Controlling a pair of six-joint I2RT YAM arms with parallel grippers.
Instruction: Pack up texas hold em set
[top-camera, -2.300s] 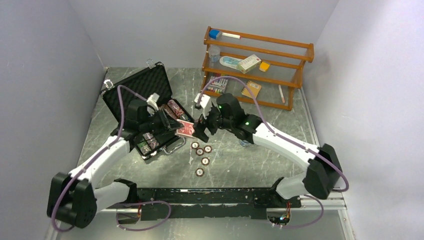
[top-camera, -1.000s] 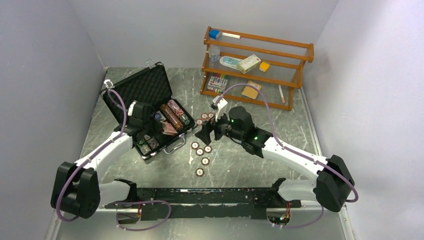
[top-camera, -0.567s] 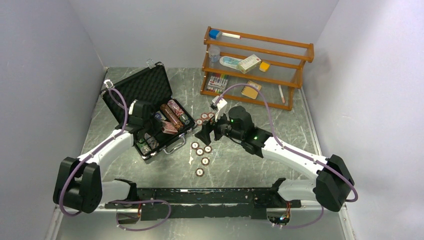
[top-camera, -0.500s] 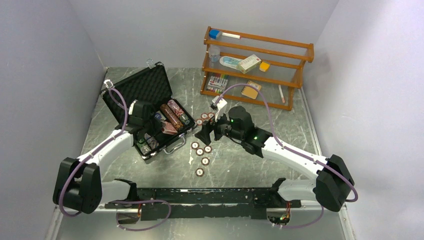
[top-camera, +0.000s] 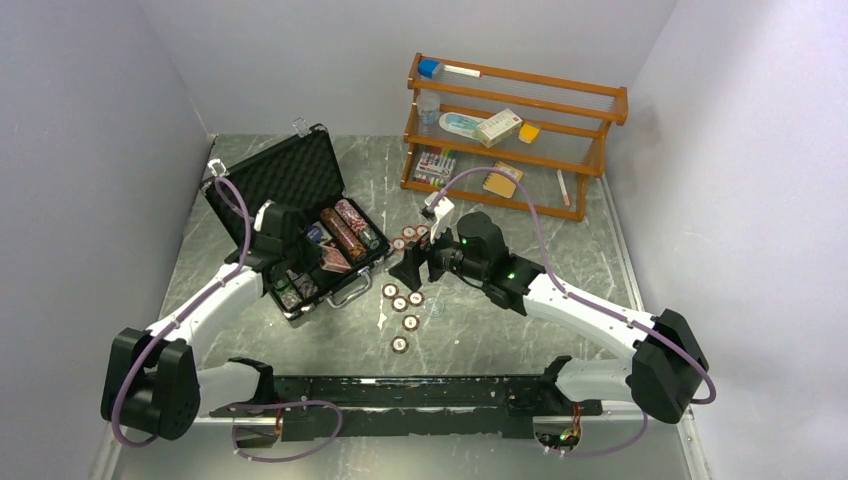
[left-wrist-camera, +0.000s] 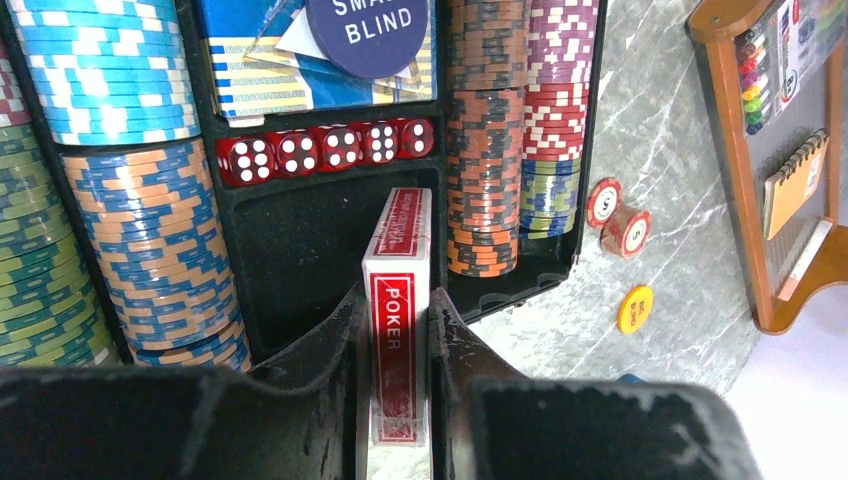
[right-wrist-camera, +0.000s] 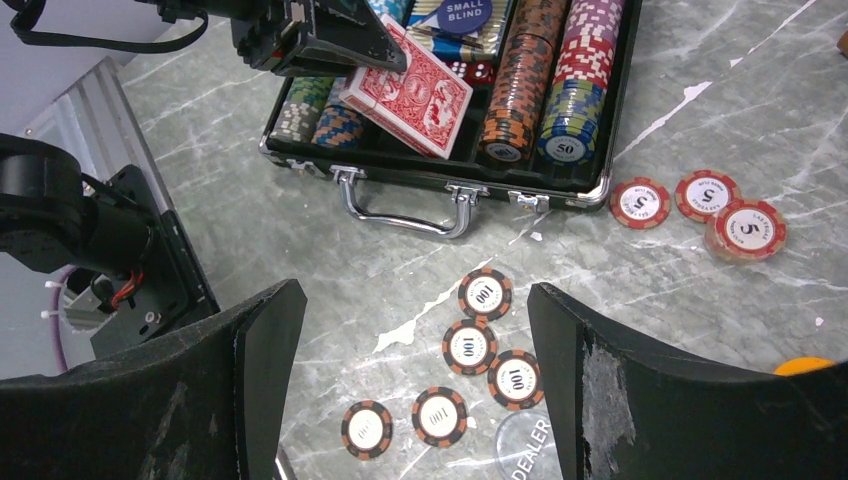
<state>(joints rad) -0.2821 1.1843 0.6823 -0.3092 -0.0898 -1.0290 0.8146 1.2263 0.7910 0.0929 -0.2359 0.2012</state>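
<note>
The black case (top-camera: 290, 180) lies open at the left, its rows filled with chips. My left gripper (left-wrist-camera: 397, 305) is shut on the red card deck (left-wrist-camera: 397, 330) and holds it on edge over the case's bare middle slot (left-wrist-camera: 300, 230). The deck also shows in the right wrist view (right-wrist-camera: 407, 98). My right gripper (right-wrist-camera: 415, 295) is open and empty above several loose orange-black "100" chips (right-wrist-camera: 470, 347) on the table. Three red "5" chips (right-wrist-camera: 705, 195) lie by the case's right corner. An orange disc (left-wrist-camera: 635, 308) lies beyond them.
A clear dealer button (right-wrist-camera: 530, 440) lies by the "100" chips. Red dice (left-wrist-camera: 335, 150) and a blue "small blind" button (left-wrist-camera: 370, 30) sit in the case. The wooden shelf (top-camera: 515, 130) with boxes and a notebook stands at the back right. Walls close in on both sides.
Earlier both grippers met at the deck between the case and the chips. Now my left gripper has carried it back over the case, and my right gripper has stayed about where it was, open.
</note>
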